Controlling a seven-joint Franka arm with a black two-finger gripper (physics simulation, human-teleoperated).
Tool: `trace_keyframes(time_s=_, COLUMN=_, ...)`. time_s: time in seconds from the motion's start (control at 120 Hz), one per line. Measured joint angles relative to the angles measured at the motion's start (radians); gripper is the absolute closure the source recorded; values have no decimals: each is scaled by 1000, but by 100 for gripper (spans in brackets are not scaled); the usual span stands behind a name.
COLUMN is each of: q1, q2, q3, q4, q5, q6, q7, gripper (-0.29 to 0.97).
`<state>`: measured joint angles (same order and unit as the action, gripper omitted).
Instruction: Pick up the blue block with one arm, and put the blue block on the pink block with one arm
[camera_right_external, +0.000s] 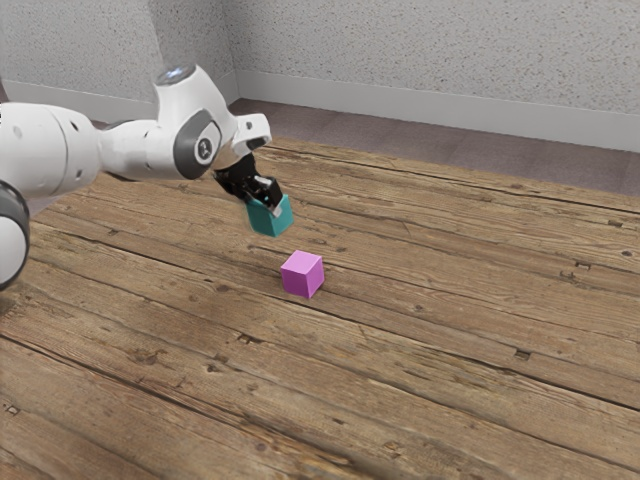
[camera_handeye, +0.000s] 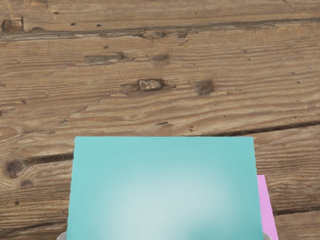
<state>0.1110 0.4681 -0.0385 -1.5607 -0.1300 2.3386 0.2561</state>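
Gripper (camera_right_external: 262, 198) clenched on blue block (camera_right_external: 271, 217), black fingers pinching it from two sides near its top. Looks more teal than blue tbh. Held up in the air, clear of the wooden table (camera_right_external: 450, 350), tilted a bit rather than sitting square.

Pink block (camera_right_external: 302, 273) down on the planks, lower than the held cube and a bit toward the exterior view's right. Near, but not touching. So, not stacked yet.

White arm (camera_right_external: 130, 150) reaching in from the exterior view's left, wrist angled down toward the blocks.

Wrist view: big blurry teal face right under the hand, with just a thin pink sliver poking out past one of its edges. Not squarely over the pink one, going by that. Weathered plank grain, a few knots and a dark seam beyond the cube.

Grey speckled wall (camera_right_external: 450, 50) and pale baseboard (camera_right_external: 450, 110) behind the table, brownish floor strip in between.
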Motion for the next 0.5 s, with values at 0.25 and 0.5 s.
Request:
trace_keyframes(time_s=0.25, q1=-42, q2=-33, q3=-5, q4=-114, q5=-20, q6=174, q7=-49, gripper=33)
trace_keyframes(time_s=0.5, q1=-83, q2=-45, q3=-4, q4=-192, q5=-47, q6=283, q7=-82, gripper=34)
